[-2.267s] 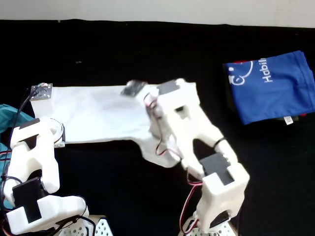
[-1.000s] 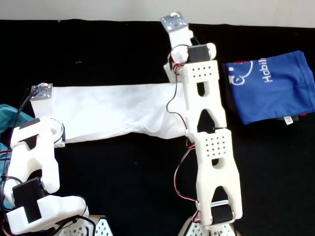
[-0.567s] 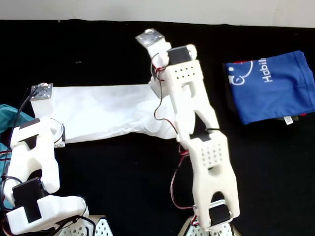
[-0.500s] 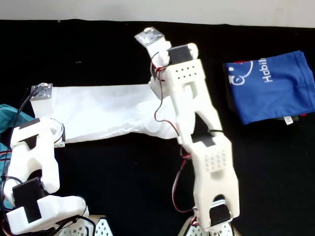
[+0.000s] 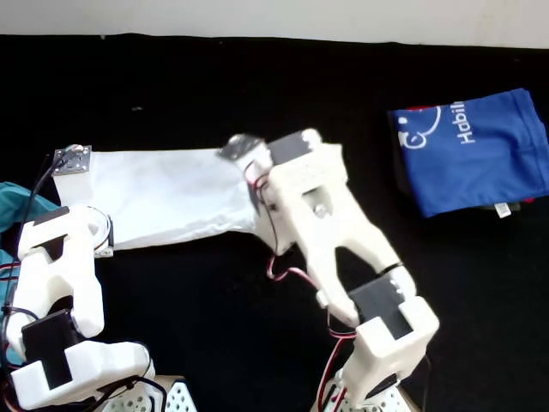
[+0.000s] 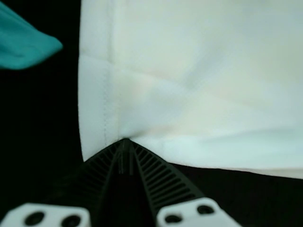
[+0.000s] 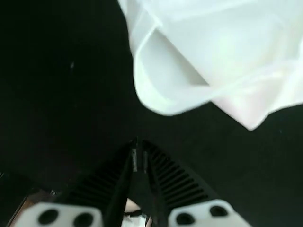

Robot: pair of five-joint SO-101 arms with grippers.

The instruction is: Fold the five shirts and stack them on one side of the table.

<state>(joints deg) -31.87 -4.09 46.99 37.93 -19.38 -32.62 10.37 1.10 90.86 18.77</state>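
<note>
A white shirt (image 5: pixel 163 197) lies as a long band across the left half of the black table. My left gripper (image 5: pixel 81 172) is at its near left corner; in the left wrist view it (image 6: pixel 125 144) is shut on the white shirt's (image 6: pixel 199 80) edge, with creases running out from the tips. My right gripper (image 5: pixel 249 167) is over the shirt's right end. In the right wrist view it (image 7: pixel 137 144) is shut with nothing in it, above bare table just short of the shirt's bunched, doubled-over end (image 7: pixel 199 61).
A folded blue shirt (image 5: pixel 476 150) lies on top of darker cloth at the right side of the table. A teal shirt (image 5: pixel 13 210) (image 6: pixel 21 42) lies at the left edge, beside the left arm. The front middle is bare black table.
The right arm has drawn back from its far stretch and swung left and nearer. The white shirt's right end now stops farther left than before. The left arm has stayed put.
</note>
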